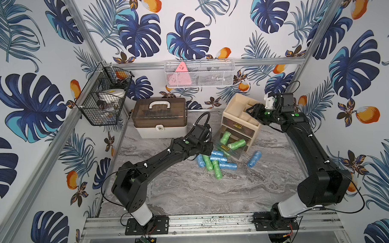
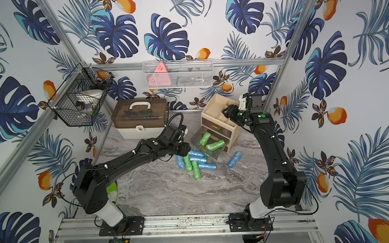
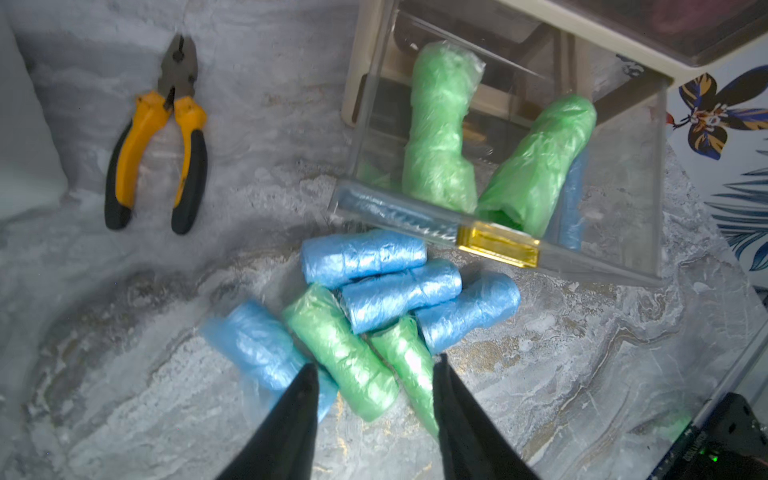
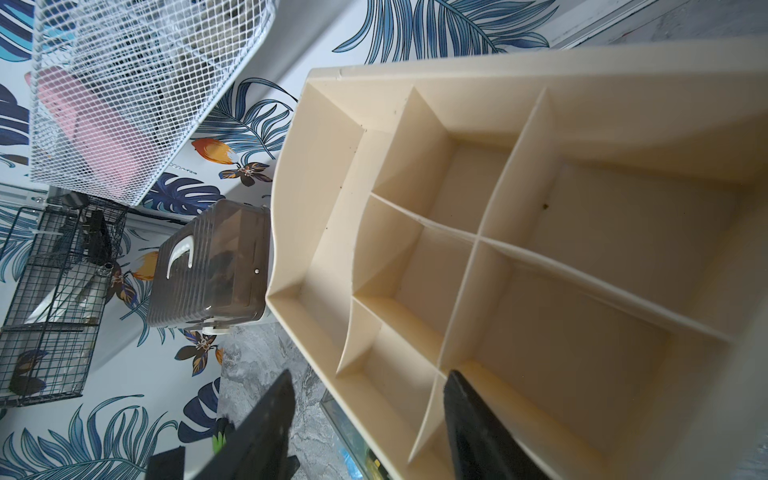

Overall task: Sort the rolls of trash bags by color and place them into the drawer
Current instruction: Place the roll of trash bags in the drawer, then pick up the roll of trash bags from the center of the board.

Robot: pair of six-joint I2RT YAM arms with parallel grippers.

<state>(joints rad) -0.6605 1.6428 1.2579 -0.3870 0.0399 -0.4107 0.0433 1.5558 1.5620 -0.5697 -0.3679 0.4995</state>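
Our left fingers (image 3: 305,399), apart and empty, straddle green rolls (image 3: 340,349) wedged against blue rolls (image 3: 257,345); closing could catch a blue one. Our right fingers (image 4: 461,399), apart and empty, may bump the organizer (image 4: 540,70).

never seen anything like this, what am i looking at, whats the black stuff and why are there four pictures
Two black robot arms are mounted on the front rail: the left arm and the right arm. Both top views look down from one overhead camera head; the other two pictures come from a camera on each wrist, looking along that arm's jaws. On the marble table lie blue and green rolls of trash bags, pliers and a lidded case. Two green rolls already lie in the clear drawer, pulled out of a beige organizer. The left jaws stand open over the pile; the right jaws stand open over the organizer's empty top compartments. Neither holds anything.
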